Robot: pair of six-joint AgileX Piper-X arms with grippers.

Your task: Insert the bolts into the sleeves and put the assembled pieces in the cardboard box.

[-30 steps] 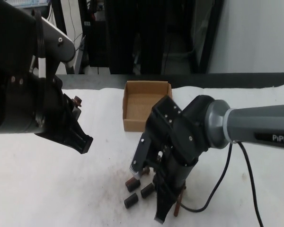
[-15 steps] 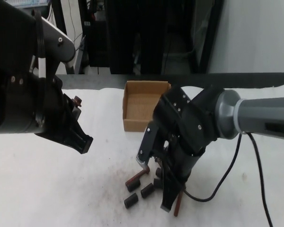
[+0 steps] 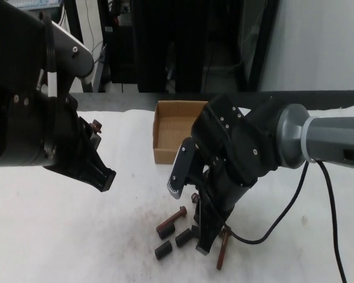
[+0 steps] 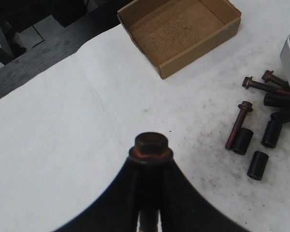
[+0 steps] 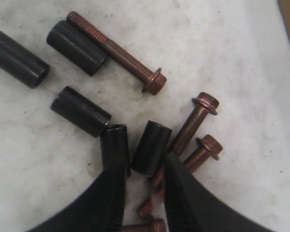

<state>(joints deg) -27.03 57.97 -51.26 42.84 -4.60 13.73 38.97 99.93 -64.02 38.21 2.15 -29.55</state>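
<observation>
Presently: right gripper (image 5: 142, 166), jaws released, one either side of a black sleeve (image 5: 151, 146) lying on the counter (image 3: 76, 236) just near of the cardboard box (image 3: 168, 156). The sleeve's long axis seems to run along the jaws' length, so closing would take it across its width. Left gripper (image 4: 149, 166), well apart at left, jaws clenched on a bolt (image 4: 150, 145), head outward.

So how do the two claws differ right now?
The left gripper is shut on a bolt; the right gripper is open and holds nothing. The left one is up over white cloth, away from the pile; the right one is low over the loose sleeves and loose bolts. Both have two dark fingers.
</observation>
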